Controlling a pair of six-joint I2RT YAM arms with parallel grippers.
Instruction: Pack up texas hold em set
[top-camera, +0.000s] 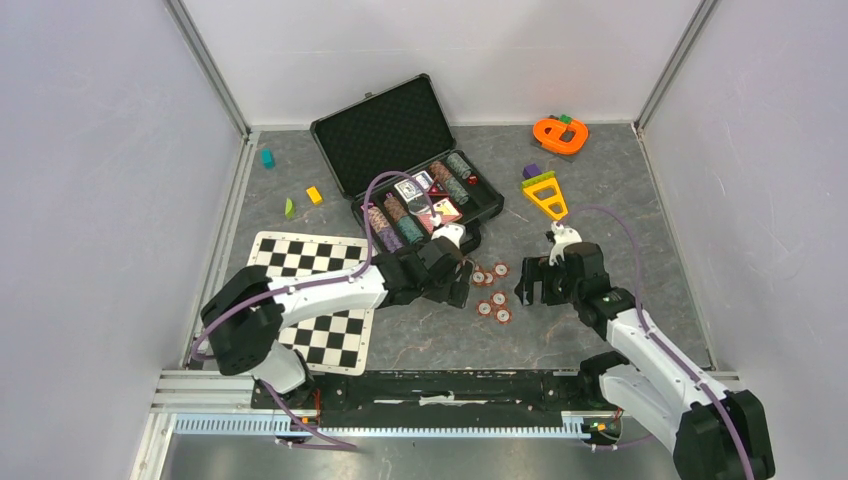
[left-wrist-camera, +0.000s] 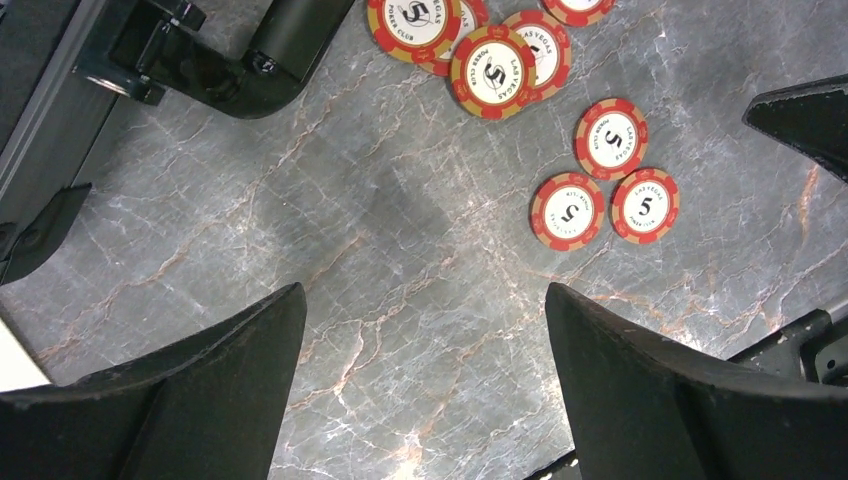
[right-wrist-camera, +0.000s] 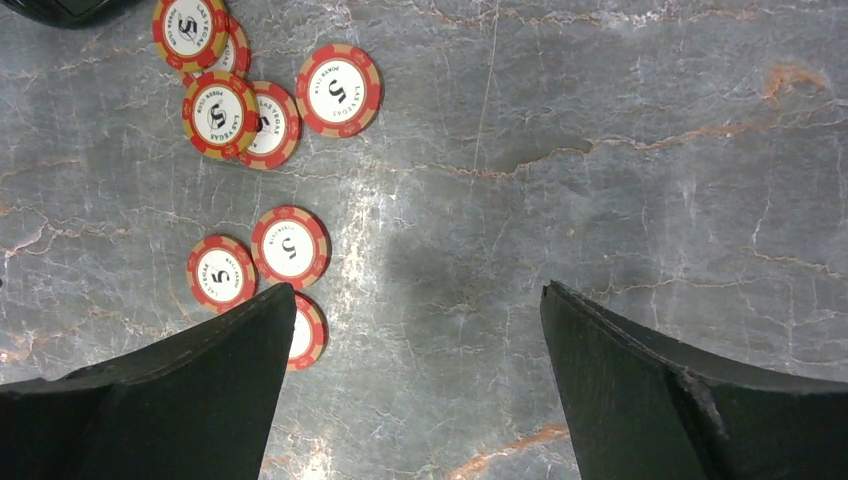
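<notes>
The black briefcase lies open at the back, its tray holding coloured chip stacks and card decks. Several red-white poker chips lie loose on the table in front of it. My left gripper is open and empty just left of the chips. In its wrist view the gripper is over bare table and the chips lie ahead to the right. My right gripper is open and empty just right of them. In its wrist view the chips lie ahead to the left, and its left finger partly hides one chip.
A black-white checkered mat lies under the left arm. An orange toy and a yellow triangle toy sit at the back right. Small teal, yellow and green blocks lie at the back left. Walls enclose the table.
</notes>
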